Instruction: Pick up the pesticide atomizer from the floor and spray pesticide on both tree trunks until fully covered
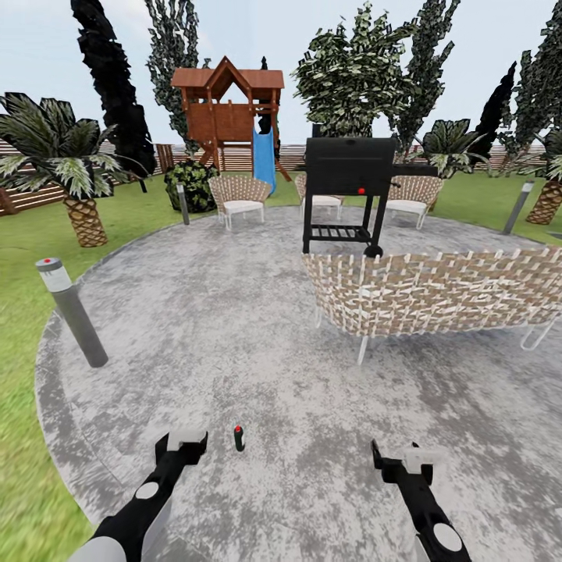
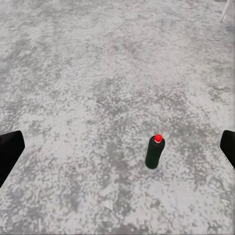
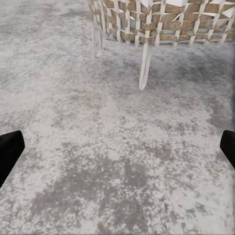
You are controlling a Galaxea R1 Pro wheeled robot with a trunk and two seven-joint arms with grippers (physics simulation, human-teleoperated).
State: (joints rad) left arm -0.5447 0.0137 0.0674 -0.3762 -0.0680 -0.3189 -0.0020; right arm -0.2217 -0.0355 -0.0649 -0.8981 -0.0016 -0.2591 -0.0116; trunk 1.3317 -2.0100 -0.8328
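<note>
Atomizer (image 1: 239, 438) stands upright on the grey paving (image 1: 234, 336), near the robot-side edge of the round pad, just ahead of the left gripper (image 1: 181, 446) and slightly toward the right one. It's a small dark-green bottle with a red cap, seen in the left wrist view too (image 2: 155, 152).

Risks:
- Bottle is narrow and tall, nothing bracing it. A finger clipping it on the way down would likely tip it, and it could roll across the paving.
- In the left wrist view it sits off-centre, closer to one finger. Closing without re-centring probably pushes it sideways rather than clamping it.
- Grabbing too high may foul the red nozzle.

Left gripper: jaws spread wide, nothing between them, touching nothing, above the paving.
Right gripper (image 1: 402, 460): also wide, holding nothing, over bare paving, with the wicker sofa (image 1: 437, 293) ahead of it.
</note>
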